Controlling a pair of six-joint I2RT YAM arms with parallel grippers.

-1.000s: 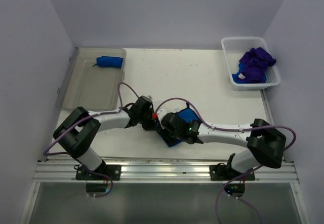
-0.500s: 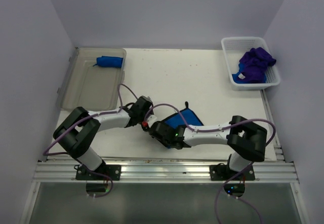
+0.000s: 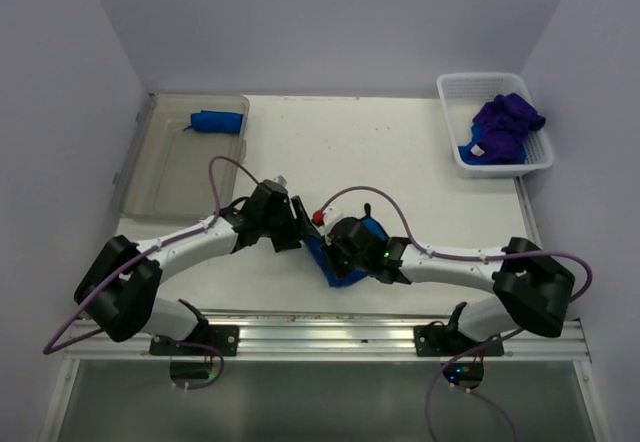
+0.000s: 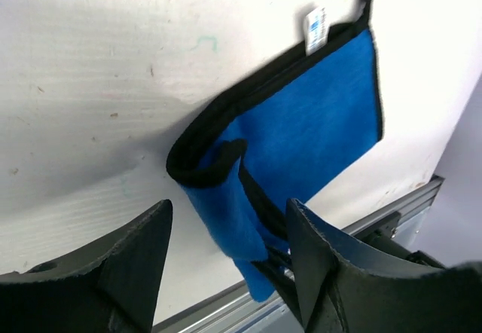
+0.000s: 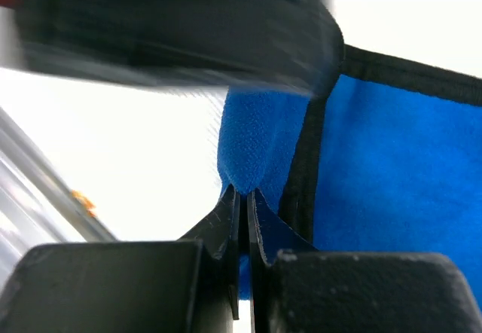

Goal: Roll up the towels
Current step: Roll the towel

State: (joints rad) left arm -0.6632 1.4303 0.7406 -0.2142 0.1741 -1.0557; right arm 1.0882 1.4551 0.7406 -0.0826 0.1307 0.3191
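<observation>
Blue towel (image 4: 324, 114): laid on the surface (image 3: 400, 162) near its front edge, one end folded over, not yet rolled. The fold is pinched by the tightly closed right gripper (image 5: 242, 193); the left gripper (image 4: 228, 220) is held over it with jaws spread, nothing grasped. One rolled towel (image 3: 218, 121) is lodged in the clear bin (image 3: 165, 177); purple towels (image 3: 505, 122) are heaped unrolled in the white basket (image 3: 455, 154).

left gripper (image 4: 227, 214) gapes wide, right gripper (image 5: 242, 197) is clamped tight.
</observation>
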